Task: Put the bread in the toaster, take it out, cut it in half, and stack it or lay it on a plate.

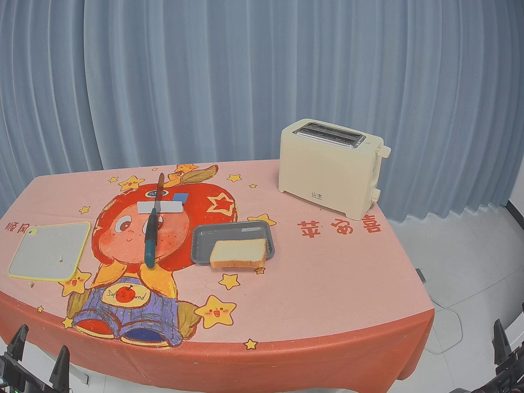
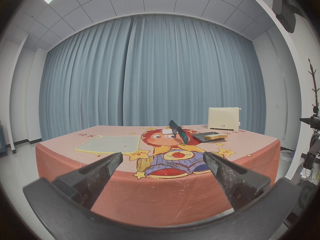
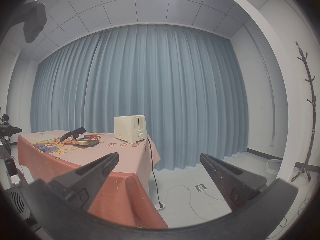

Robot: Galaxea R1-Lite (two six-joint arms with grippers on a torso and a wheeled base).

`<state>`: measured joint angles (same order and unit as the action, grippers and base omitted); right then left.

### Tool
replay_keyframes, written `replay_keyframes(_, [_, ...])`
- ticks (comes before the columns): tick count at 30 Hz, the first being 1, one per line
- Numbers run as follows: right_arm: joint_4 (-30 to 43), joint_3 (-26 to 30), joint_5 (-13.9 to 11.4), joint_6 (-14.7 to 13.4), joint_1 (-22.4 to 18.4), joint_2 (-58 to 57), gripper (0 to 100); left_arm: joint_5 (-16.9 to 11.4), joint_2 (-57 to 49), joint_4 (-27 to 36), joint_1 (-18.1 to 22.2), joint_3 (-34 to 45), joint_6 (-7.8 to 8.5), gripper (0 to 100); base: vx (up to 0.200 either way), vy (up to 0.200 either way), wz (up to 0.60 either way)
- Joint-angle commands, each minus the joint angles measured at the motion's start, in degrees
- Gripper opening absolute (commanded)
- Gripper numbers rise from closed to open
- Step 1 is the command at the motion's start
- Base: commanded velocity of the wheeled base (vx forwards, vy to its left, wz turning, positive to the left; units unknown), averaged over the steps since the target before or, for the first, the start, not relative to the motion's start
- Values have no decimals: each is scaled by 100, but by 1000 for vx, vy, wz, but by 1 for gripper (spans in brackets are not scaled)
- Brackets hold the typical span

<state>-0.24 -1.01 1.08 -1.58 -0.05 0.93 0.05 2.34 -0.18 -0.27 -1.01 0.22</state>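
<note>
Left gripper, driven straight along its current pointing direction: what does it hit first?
Likely the knife, on the table beyond the front edge; the open left gripper aims about there. The cutting board lies farther left on top. Depth is uncertain.

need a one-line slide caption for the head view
Before toasting: bread on a grey tray, knife and board to its left, toaster behind on the right.

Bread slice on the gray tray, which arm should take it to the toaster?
Probably right: the bread slice lies centrally, but the toaster stands far right, toward the right gripper, far from the left gripper.
</note>
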Motion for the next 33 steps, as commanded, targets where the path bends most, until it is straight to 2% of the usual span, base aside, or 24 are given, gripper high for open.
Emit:
replay_keyframes(1, [-2, 101, -3, 9, -4, -84, 100, 4, 3, -8, 0, 101, -4, 100, 0, 0, 0])
replay_keyframes(18, [-28, 101, -91, 79, -4, -93, 100, 4, 3, 1, 0, 101, 4, 100, 0, 0, 0])
replay_keyframes(21, [-345, 57, -117, 9, -4, -93, 100, 4, 3, -8, 0, 101, -4, 100, 0, 0, 0])
replay_keyframes(22, [-819, 31, -117, 0, -4, -84, 100, 4, 3, -8, 0, 101, -4, 100, 0, 0, 0])
replay_keyframes(24, [-1171, -4, -135, -52, -4, -84, 100, -5, 3, 1, 0, 101, -4, 100, 0, 0, 0])
replay_keyframes(28, [-1127, -13, -249, -79, -4, -93, 100, 4, 3, 1, 0, 101, 4, 100, 0, 0, 0])
replay_keyframes(33, [-1022, -31, -267, -79, -4, -93, 100, 4, 3, 1, 0, 101, 4, 100, 0, 0, 0])
